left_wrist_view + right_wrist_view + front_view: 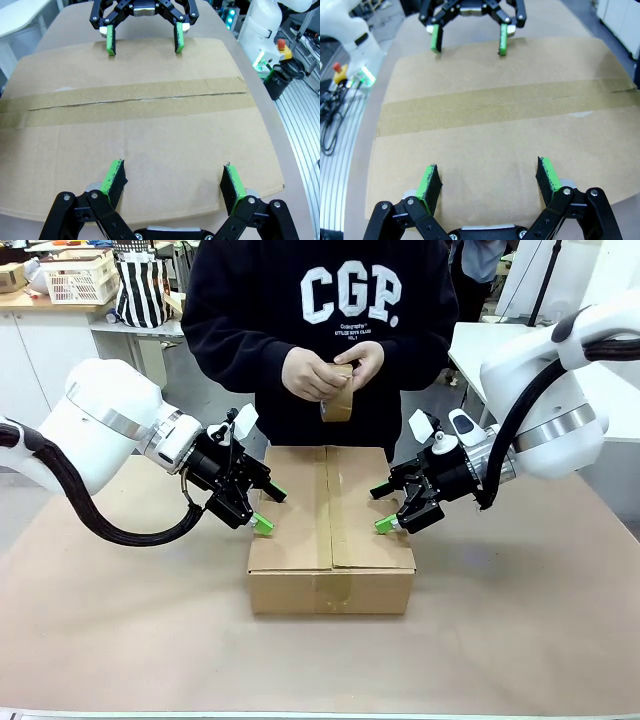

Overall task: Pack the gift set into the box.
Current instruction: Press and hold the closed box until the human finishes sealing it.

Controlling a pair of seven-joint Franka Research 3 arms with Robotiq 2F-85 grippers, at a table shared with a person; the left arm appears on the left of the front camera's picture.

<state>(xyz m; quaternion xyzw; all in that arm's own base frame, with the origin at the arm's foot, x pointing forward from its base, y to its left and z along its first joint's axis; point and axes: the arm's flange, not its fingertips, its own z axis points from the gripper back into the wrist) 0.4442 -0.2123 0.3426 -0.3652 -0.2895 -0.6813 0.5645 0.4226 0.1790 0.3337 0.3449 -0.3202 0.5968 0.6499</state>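
1 box (331, 530), 1 tape roll (338, 400), 2 grippers.

White arms (100, 420) — black cables, green-padded black grippers, silver wrist rings.

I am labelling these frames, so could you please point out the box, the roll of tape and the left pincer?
box (300, 505): front view, on its closed left top flap.
roll of tape (338, 403): front view, on its brown side below the person's hands.
left pincer (268, 508): front view, midway between its green fingertips, open.
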